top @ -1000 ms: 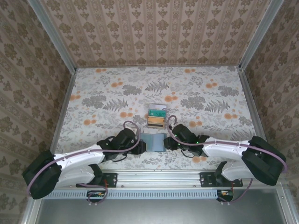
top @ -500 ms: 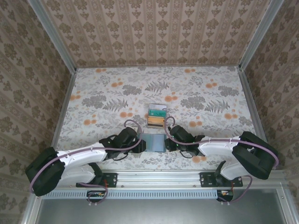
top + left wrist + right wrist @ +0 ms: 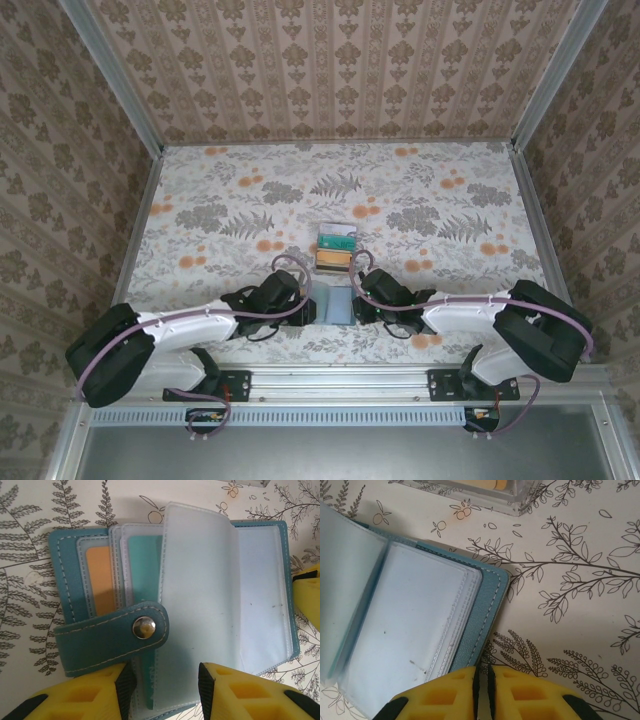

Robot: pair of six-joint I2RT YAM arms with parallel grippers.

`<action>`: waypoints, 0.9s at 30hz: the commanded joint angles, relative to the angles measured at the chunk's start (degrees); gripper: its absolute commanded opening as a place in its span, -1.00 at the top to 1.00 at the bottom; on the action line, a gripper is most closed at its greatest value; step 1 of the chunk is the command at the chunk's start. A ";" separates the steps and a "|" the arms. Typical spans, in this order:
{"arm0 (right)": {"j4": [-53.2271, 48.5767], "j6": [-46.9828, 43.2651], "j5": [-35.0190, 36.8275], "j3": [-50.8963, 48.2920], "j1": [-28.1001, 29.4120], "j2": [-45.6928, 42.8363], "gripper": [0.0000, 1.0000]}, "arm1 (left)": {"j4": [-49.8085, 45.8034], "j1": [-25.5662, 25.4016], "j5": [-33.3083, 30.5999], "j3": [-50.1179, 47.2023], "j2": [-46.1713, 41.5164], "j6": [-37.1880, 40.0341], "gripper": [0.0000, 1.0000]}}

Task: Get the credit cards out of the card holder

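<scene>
White arms reach low, inward, flanking the card holder.

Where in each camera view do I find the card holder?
Top external: card holder, lower centre, just below the clear card box.
Left wrist: the card holder lies open across the centre.
Right wrist: the card holder, left half, open.
Shared landmark: the clear card box, at both wrist views' top edge.

Leaf-and-orange-blossom tabletop lies flat and evenly lit, brown damask-papered walls rising round it, metal rails edging the corners.
</scene>
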 commanded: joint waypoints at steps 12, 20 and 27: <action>0.72 0.89 -0.81 1.46 1.19 2.59 0.64 | 0.48 -1.70 2.45 2.49 -1.54 1.55 -0.66; 0.58 1.17 -0.49 1.19 1.32 2.18 0.64 | -0.84 -2.88 2.40 3.55 -3.01 3.14 -1.00; 0.58 1.33 -0.22 1.08 1.33 2.22 0.63 | -0.71 -4.97 2.05 5.57 -2.50 3.62 -0.98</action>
